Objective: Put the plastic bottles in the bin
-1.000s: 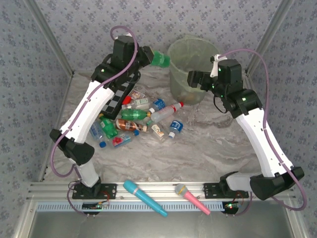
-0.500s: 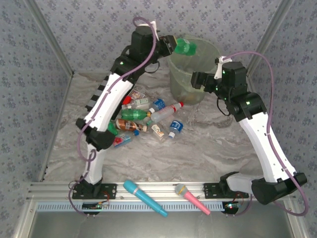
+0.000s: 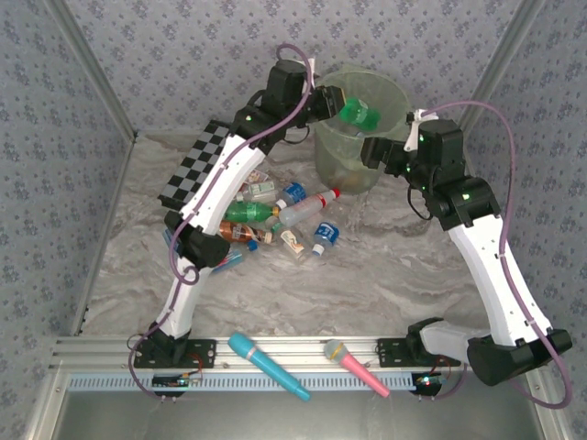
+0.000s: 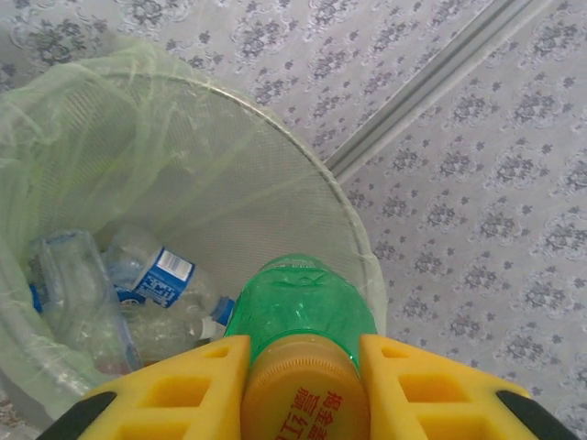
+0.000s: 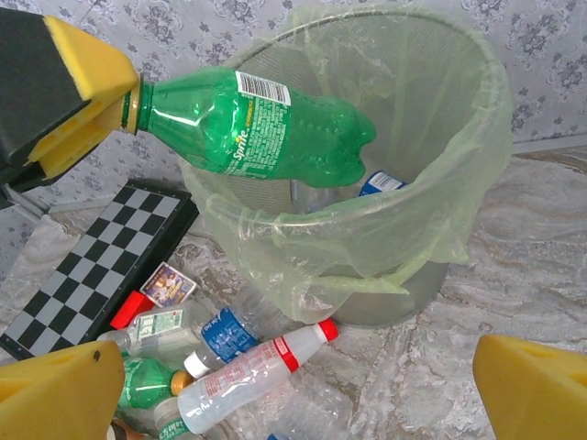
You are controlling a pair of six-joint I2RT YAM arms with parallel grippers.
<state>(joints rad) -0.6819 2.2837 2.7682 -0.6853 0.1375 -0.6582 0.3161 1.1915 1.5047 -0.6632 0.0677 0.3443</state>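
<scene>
My left gripper [image 3: 332,99] is shut on the orange-capped neck of a green Sprite bottle [image 3: 359,112] and holds it on its side over the mouth of the bin [image 3: 396,95]. In the left wrist view, the yellow fingers [image 4: 206,380] clamp the cap, and the green bottle [image 4: 301,302] points into the bin [image 4: 275,128], where clear bottles [image 4: 147,275] lie. My right gripper [image 3: 371,151] hangs open beside the bin's near wall. From the right wrist, the green bottle [image 5: 266,128] crosses the bin's rim [image 5: 459,137]. More plastic bottles [image 3: 266,215] lie heaped on the table.
A black-and-white checkerboard [image 3: 193,165] lies left of the bin. A white bottle with a red cap [image 5: 248,371] lies at the bin's foot, with a small red block [image 5: 136,309] and a card [image 5: 168,282] nearby. Cyan [image 3: 266,365] and pink [image 3: 356,367] microphones rest at the near edge.
The left arm has swung right with the green bottle, from left of the bin to over its opening, uncovering the checkerboard. The right arm drifted slightly right.
</scene>
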